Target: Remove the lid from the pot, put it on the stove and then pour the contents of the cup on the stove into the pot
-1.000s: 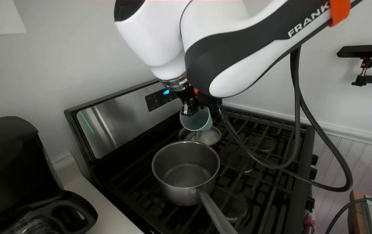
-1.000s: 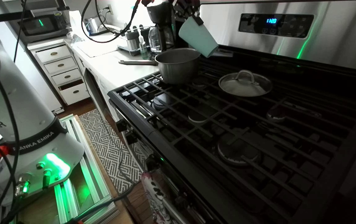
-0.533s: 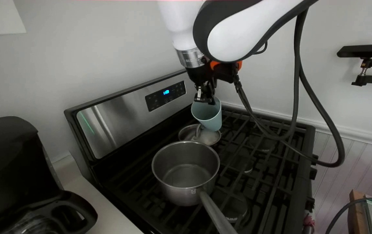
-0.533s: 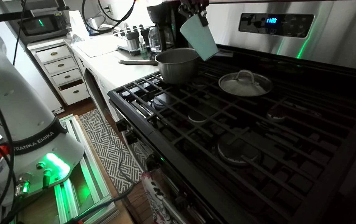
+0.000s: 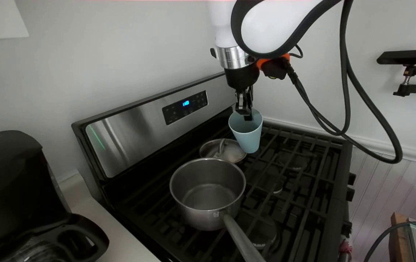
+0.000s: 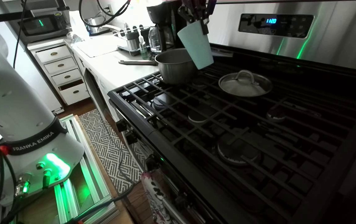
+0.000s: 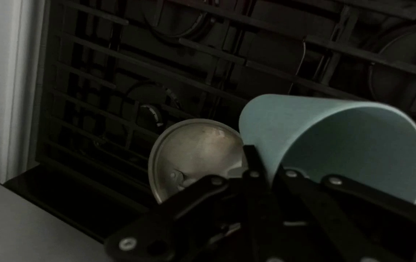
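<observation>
The light-blue cup [image 5: 250,141] hangs in the air, tilted but nearer upright than level. My gripper [image 5: 246,115] is shut on its wall, with one finger inside the rim and one outside. In the wrist view the cup [image 7: 266,116] shows its mouth turned to the right, and the visible inside holds no contents that I can make out. The steel pot [image 5: 202,220] stands uncovered on the stove [image 5: 135,145], its handle toward the front of that view. Behind the pot, the metal lid [image 6: 246,87] lies on the grates, handle up, apart from the pot.
The stove's steel back panel [image 6: 336,34] rises behind the burners. A black coffee maker [image 5: 8,174] stands on the counter beside the stove. A cable [image 5: 346,72] hangs from the arm over the grates. A patterned towel [image 6: 153,193] hangs at the stove's front.
The arm has swung to the right in an exterior view, taking the cup away from the pot's side. The cup has turned from a steep tilt to more upright. Pot and lid are unmoved.
</observation>
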`<move>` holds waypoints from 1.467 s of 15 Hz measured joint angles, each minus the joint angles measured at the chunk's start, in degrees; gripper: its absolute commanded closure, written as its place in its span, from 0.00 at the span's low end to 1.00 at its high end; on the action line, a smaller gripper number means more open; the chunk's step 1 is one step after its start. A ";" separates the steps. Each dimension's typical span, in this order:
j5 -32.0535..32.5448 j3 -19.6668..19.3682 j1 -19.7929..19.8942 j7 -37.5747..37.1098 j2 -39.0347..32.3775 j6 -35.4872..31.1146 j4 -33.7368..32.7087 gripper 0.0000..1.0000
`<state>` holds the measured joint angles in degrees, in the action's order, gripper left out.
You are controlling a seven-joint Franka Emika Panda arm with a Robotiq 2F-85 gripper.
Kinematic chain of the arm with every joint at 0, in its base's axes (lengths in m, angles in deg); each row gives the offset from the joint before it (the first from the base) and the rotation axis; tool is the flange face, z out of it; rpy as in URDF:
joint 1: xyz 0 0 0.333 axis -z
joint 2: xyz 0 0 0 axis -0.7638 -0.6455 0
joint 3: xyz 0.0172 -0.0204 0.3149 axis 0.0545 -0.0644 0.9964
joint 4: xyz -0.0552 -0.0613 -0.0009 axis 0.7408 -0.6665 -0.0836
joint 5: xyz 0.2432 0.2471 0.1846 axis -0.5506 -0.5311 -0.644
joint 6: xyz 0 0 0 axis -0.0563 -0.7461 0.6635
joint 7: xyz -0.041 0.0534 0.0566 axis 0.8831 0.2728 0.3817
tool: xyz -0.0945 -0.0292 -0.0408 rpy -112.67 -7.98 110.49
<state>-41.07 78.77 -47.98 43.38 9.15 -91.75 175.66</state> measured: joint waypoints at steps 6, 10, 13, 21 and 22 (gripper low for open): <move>-8.15 -3.17 1.34 14.38 1.32 -7.04 6.06 0.99; -13.54 -5.29 2.15 22.75 1.89 -8.22 8.67 0.99; -17.15 -6.70 2.66 27.91 1.93 -8.23 9.64 0.99; -22.95 -8.91 4.03 38.36 1.68 -8.20 11.29 0.99; -22.95 -8.98 4.14 39.07 1.48 -8.19 11.43 0.99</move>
<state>-64.02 69.79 -43.84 82.44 10.64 -99.94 187.08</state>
